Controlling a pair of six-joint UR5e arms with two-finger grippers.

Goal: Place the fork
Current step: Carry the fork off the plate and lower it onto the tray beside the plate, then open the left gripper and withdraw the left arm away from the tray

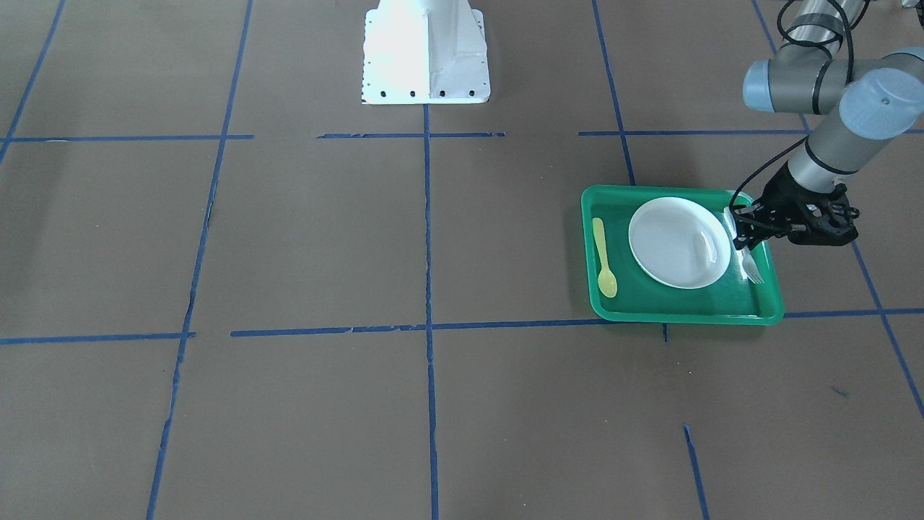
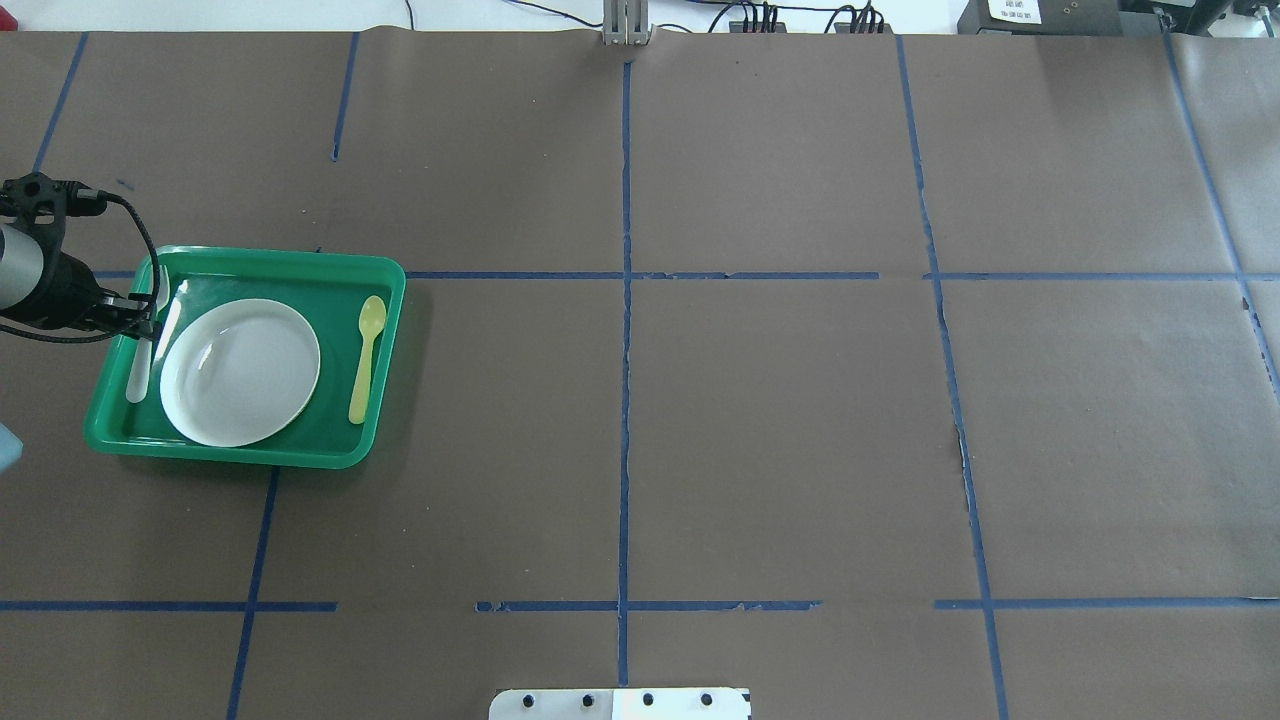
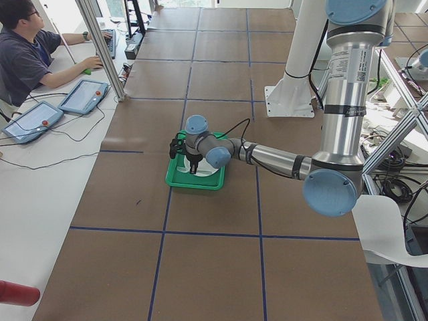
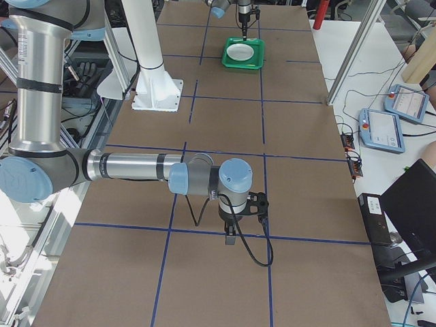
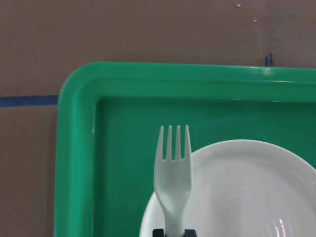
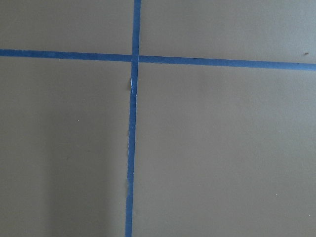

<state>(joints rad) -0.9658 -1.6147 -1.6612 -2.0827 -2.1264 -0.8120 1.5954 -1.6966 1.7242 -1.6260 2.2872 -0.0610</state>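
Note:
The pale plastic fork (image 5: 173, 182) is between the fingertips of my left gripper (image 5: 173, 233), which is shut on its handle. Its tines point over the floor of the green tray (image 5: 74, 148), and its neck lies over the rim of the white plate (image 5: 247, 187). In the front-facing view the left gripper (image 1: 743, 235) is at the tray's (image 1: 686, 312) side, with the fork (image 1: 751, 267) beside the plate (image 1: 678, 242). The right gripper (image 4: 231, 238) hangs over bare table far from the tray. I cannot tell whether it is open or shut.
A yellow spoon (image 1: 603, 256) lies in the tray on the plate's other side. The white robot base (image 1: 426, 50) stands at mid table. Blue tape lines cross the brown table cover. An operator (image 3: 27, 47) sits at a side desk.

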